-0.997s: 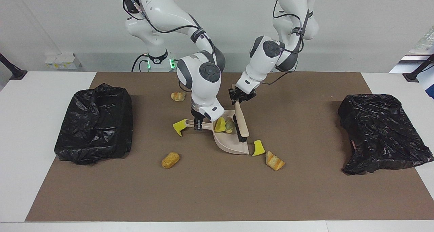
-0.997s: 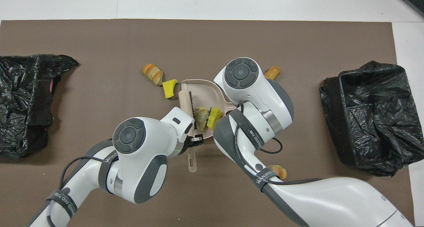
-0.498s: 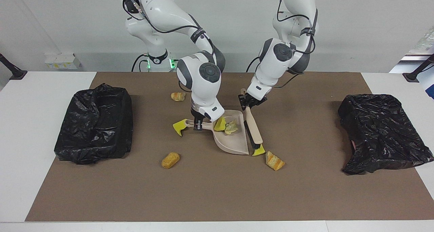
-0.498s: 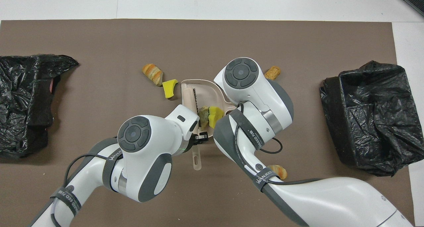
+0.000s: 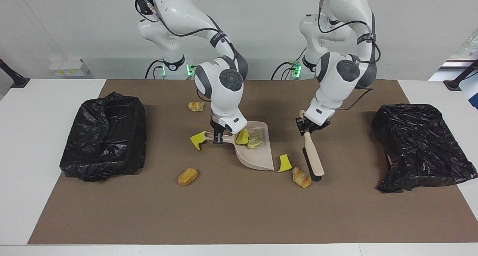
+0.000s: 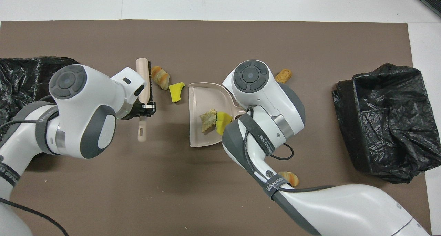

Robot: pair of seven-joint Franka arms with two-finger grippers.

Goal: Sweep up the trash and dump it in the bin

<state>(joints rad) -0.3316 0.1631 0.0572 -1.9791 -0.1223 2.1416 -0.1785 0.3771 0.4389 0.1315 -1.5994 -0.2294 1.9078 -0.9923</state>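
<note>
The left pincer (image 5: 308, 126) is clamping the brush (image 5: 313, 159) handle, the right pincer (image 5: 220, 133) is clamping the dustpan (image 5: 257, 156) handle, and the trash (image 5: 284, 163), likely light and soft, is probably needing sweeping, not pinching.

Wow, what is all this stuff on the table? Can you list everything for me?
Trash in dustpan: two, yellow and tan.
Trash on mat: five, yellow or tan-orange, scattered around the dustpan.
Dustpan: one, beige, mid-mat.
Brush: one, beige, black bristles, beside a bread piece.
Bins: two, black-bagged, one at each end.
Mat: one, brown.
Left end effector: shut on brush handle.
Right end effector: shut on dustpan handle.
</note>
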